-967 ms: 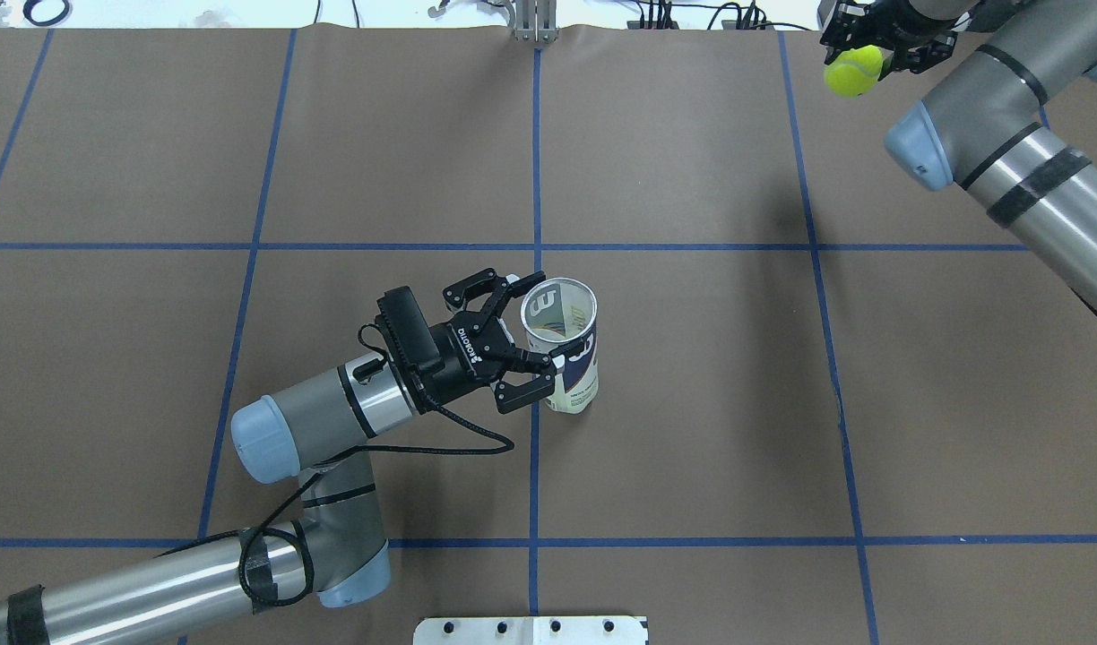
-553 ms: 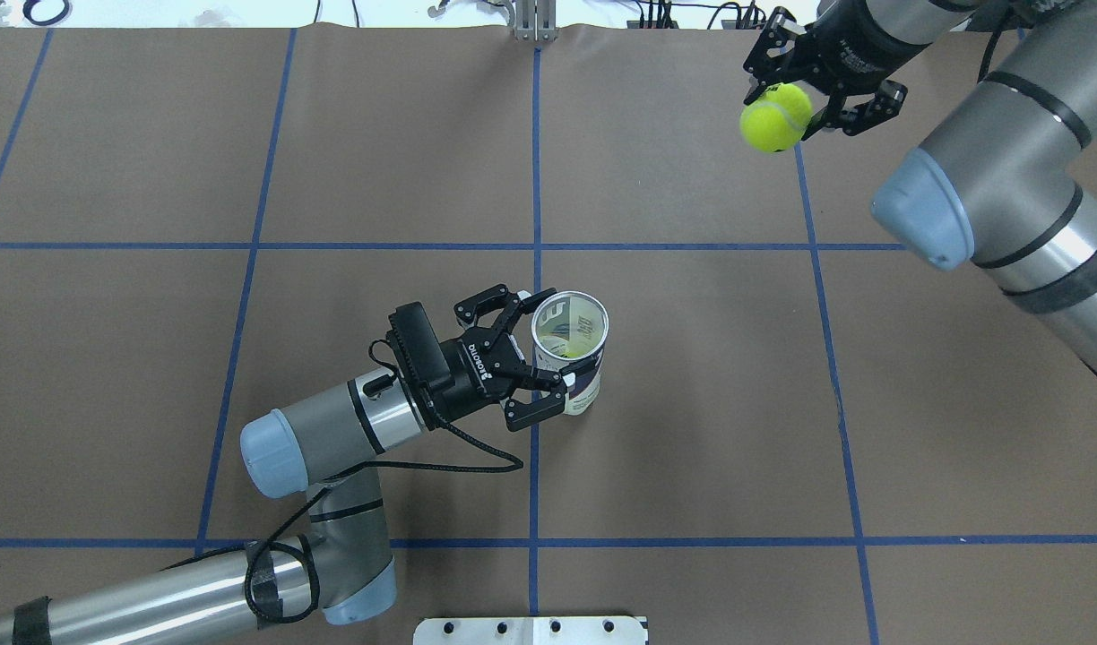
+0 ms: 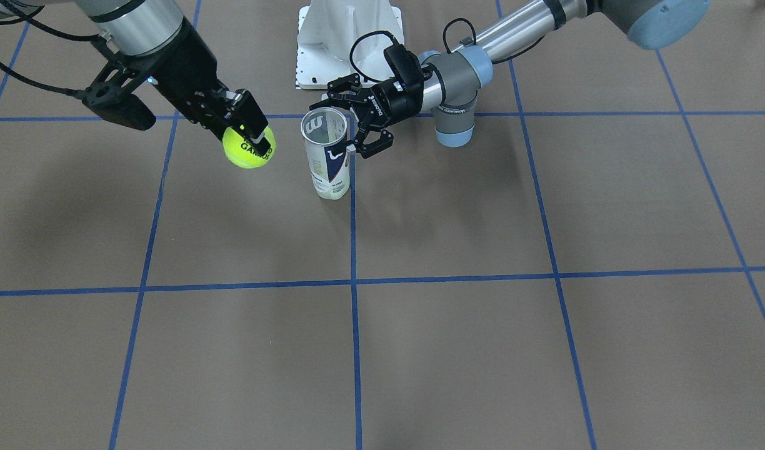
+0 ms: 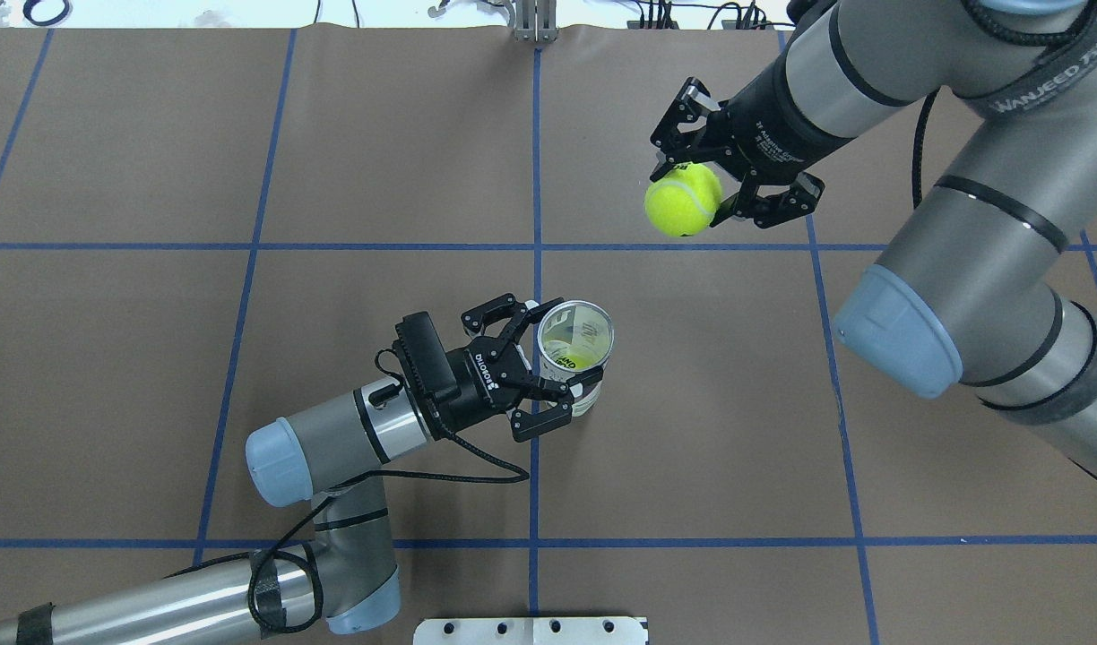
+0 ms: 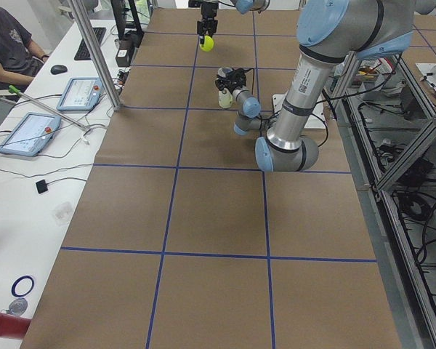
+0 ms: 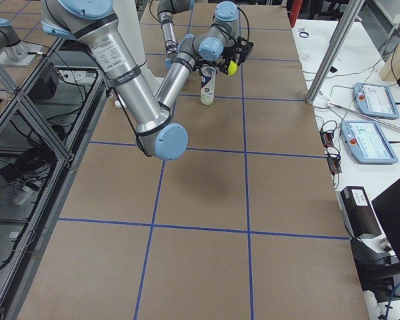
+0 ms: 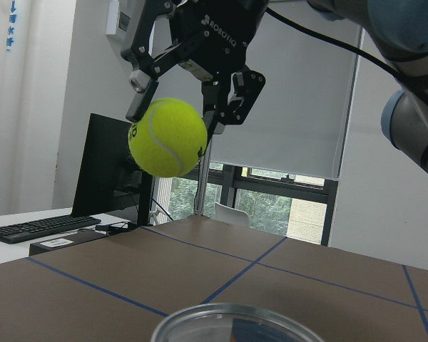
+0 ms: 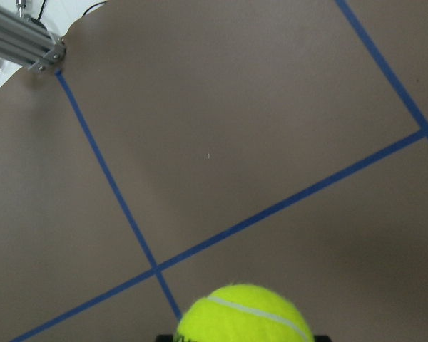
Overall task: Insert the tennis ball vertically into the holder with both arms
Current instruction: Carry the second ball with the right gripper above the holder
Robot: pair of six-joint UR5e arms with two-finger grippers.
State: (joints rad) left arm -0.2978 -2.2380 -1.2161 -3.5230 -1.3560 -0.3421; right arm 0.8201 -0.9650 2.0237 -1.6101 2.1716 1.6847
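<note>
The holder (image 4: 577, 351), a clear can with a white and navy label, stands upright near the table's middle. My left gripper (image 4: 565, 351) is shut on its side from the view's left. Something yellow-green shows inside the holder. The tennis ball (image 4: 683, 199) hangs in the air with my right gripper (image 4: 692, 193) shut on it, beyond the holder and to its right. In the front-facing view the ball (image 3: 249, 147) is left of the holder (image 3: 325, 156), about level with its rim. The left wrist view shows the ball (image 7: 167, 137) above and beyond the holder's rim (image 7: 232, 322).
Brown paper with blue tape lines (image 4: 536, 179) covers the table. The white pedestal base (image 3: 348, 37) stands at the robot's edge. My right arm's elbow (image 4: 907, 331) hangs over the table's right half. An operator (image 5: 7, 43) and tablets (image 5: 29, 133) are at a side desk.
My right gripper has carried the tennis ball from the far right corner inward, toward the holder. My left gripper has shifted slightly right with the holder, which now stands more upright.
</note>
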